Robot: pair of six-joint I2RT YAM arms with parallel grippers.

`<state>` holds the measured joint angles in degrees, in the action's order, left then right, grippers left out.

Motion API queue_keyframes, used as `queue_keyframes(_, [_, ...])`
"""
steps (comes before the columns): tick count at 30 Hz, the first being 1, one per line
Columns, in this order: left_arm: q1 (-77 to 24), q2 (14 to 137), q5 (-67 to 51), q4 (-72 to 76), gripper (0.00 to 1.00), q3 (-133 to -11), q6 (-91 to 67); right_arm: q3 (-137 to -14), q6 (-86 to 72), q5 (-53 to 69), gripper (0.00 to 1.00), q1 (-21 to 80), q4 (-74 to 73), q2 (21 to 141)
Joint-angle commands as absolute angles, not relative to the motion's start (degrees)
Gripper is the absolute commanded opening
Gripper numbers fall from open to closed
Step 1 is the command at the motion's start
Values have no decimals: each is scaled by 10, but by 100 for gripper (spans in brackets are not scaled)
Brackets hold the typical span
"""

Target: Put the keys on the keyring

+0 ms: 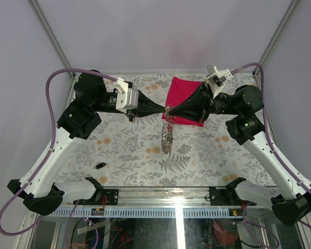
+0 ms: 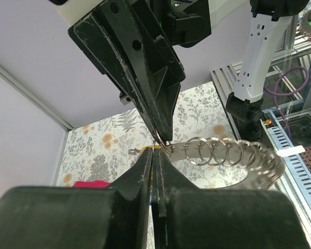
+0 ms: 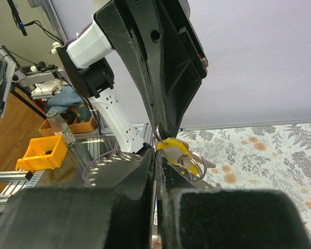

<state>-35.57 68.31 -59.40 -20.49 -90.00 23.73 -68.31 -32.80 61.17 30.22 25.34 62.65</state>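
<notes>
**Two grippers meet at the top of the ring**

The left black gripper (image 1: 162, 110) and the right black gripper (image 1: 172, 111) reach in from each side. Their tips almost touch, high over the middle of the table with the flower pattern (image 1: 129, 150).

The left gripper's fingers (image 2: 145, 176) are pressed tight together. The right gripper's fingers (image 3: 145, 176) are pressed tight together too.

The flat, wide, grey metal keyring (image 1: 167, 137) hangs down from the spot where the two tips meet. It is up in the air and does not lie on the table. I cannot tell which gripper is holding it.

In the left wrist view, lots of small shiny wire rings (image 2: 217, 153) sit in a row along the wide grey band. In the right wrist view, a key with a yellow plastic head (image 3: 172, 146) hangs right at the tips, next to some of those small rings.

A red folded cloth (image 1: 184, 93) lies on the far side of the table, behind the grippers.

A tiny black thing (image 1: 99, 165) lies on the near left part of the table, well away from the ring. It is too small to say what it is.
</notes>
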Motion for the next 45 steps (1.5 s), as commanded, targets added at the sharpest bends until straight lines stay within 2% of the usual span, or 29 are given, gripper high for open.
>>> queue_keyframes(1, [-360,682,-612,-176,0,-917,240,-717,-324,601,0,300,272,629])
queue_keyframes(45, [-360,678,-605,-202,0,-908,269,-710,-369,484,0,300,271,610])
